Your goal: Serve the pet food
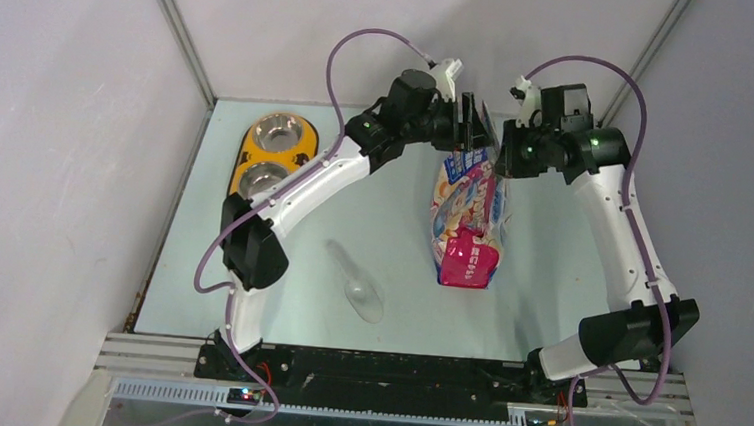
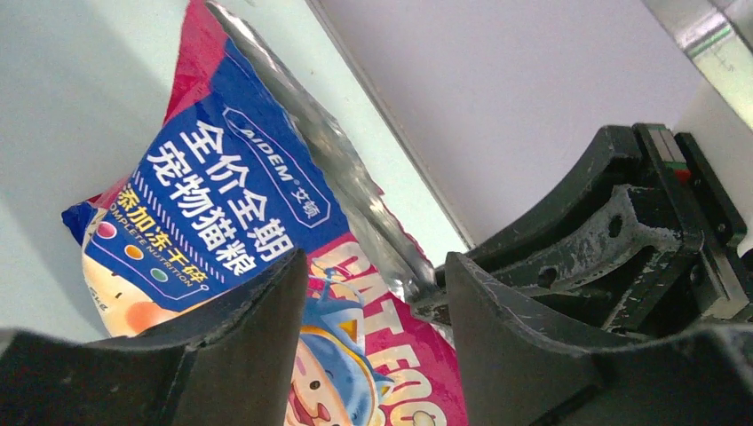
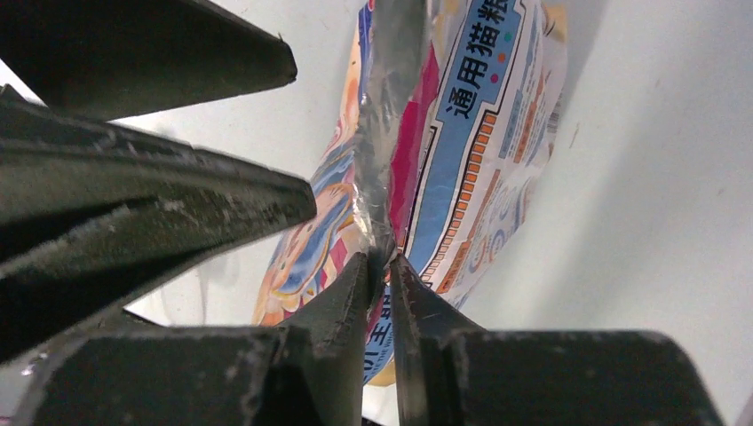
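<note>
The pet food is hidden; no kibble shows. The pink-blue cartoon-cat bag (image 1: 468, 219) is held up by my right gripper with its silver top seam (image 3: 384, 133) pointing away from the arm bases. My left gripper (image 1: 472, 122) hovers over the bag's top end, open, with the bag's printed face (image 2: 222, 177) showing in the wide gap of the left gripper (image 2: 373, 266). My right gripper (image 1: 497, 153) is at the same end. The right gripper (image 3: 382, 262) has its jaws a narrow gap apart, with the seam's edge between the tips. The left fingers (image 3: 178, 204) lie just beside it.
A clear plastic scoop (image 1: 358, 282) lies left of the bag, nearer the arm bases. An orange feeder (image 1: 245, 154) with two steel bowls (image 1: 278, 131) stands at the far left. Enclosure walls close in on the back and both sides.
</note>
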